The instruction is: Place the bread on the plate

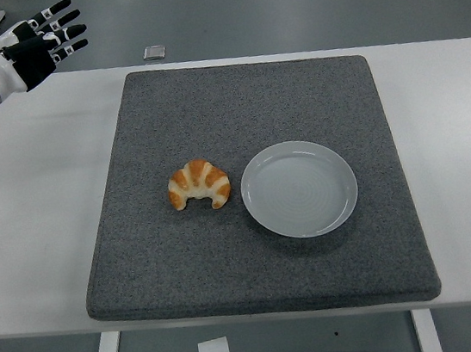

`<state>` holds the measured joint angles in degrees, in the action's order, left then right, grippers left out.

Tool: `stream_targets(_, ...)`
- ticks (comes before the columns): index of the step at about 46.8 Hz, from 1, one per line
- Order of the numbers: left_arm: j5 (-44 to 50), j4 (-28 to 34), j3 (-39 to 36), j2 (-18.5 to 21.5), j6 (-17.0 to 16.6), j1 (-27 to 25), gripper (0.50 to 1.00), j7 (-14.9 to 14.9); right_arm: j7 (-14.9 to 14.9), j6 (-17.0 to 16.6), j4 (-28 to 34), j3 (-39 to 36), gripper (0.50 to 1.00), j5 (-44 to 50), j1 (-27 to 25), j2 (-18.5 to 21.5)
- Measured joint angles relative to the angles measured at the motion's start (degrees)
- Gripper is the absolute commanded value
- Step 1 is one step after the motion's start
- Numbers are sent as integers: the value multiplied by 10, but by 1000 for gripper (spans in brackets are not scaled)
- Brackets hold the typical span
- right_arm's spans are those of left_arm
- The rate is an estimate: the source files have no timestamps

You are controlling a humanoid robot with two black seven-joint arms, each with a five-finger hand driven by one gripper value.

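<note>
A golden croissant (198, 184) lies on the grey mat (244, 105), just left of an empty pale plate (299, 188). The two are close but apart. My left hand (48, 40) is at the far upper left, above the table's back edge, far from the croissant. Its fingers are spread and it holds nothing. The right arm is out of view.
The grey mat covers the middle of the white table (32, 211). A small silver object (154, 52) lies on the floor beyond the table's far edge.
</note>
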<state>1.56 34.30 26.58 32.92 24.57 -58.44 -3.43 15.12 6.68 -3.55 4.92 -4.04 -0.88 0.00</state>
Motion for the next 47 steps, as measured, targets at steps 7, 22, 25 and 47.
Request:
stream_targets(7,-109,22,3,5,2,-17,994,-10,0,0,0,0,932,0,0,0)
stream_targets(22,-293,189,-5,63,-55,-43,958,-13,0,0,0,0,932,0,0,0)
stream_targets(25,-339,232,-9,72,-96,-43,958,-13,0,0,0,0,932,0,0,0)
stream_targets(47,-458,445,-96,121,-217,-44,962,-11,0,0,0,0,932,0,0,0)
